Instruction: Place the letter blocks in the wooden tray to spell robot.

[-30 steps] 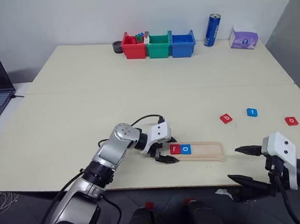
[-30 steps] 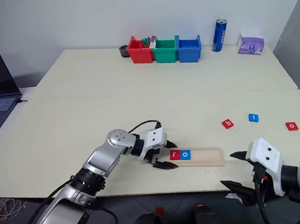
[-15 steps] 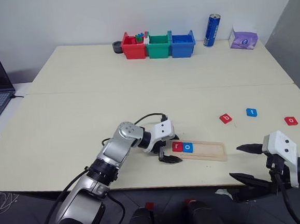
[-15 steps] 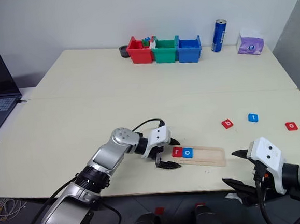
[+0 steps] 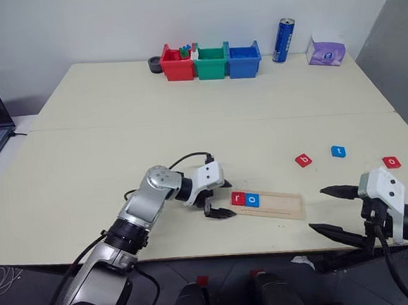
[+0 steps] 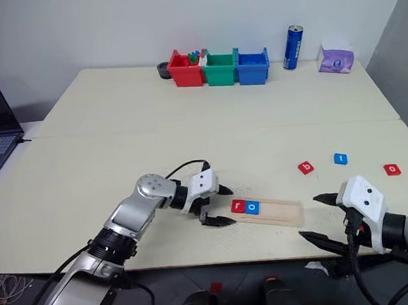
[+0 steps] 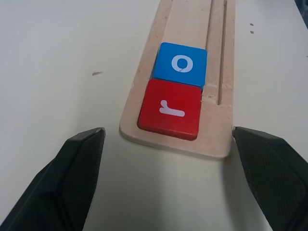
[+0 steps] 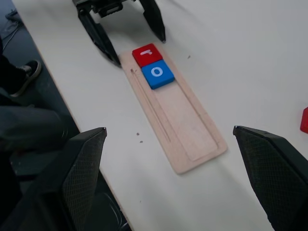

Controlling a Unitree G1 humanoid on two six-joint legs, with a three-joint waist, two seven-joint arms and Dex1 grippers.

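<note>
Beside the wooden tray (image 5: 268, 204): left gripper (image 5: 220, 200) wide open, empty.
Right gripper (image 5: 334, 210): agape, holding nothing.
Tray contents: red r (image 5: 237, 198), blue o (image 5: 252, 200).
Beyond tray: b (image 5: 303, 160), t (image 5: 338, 152), o (image 5: 391, 162).
Risk: a loose pinch could drop b.

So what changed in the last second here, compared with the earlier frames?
The left gripper opened wide and backed slightly off the wooden tray's end. The red r and blue o stayed seated. The right gripper stayed open; the loose tiles didn't move.
</note>
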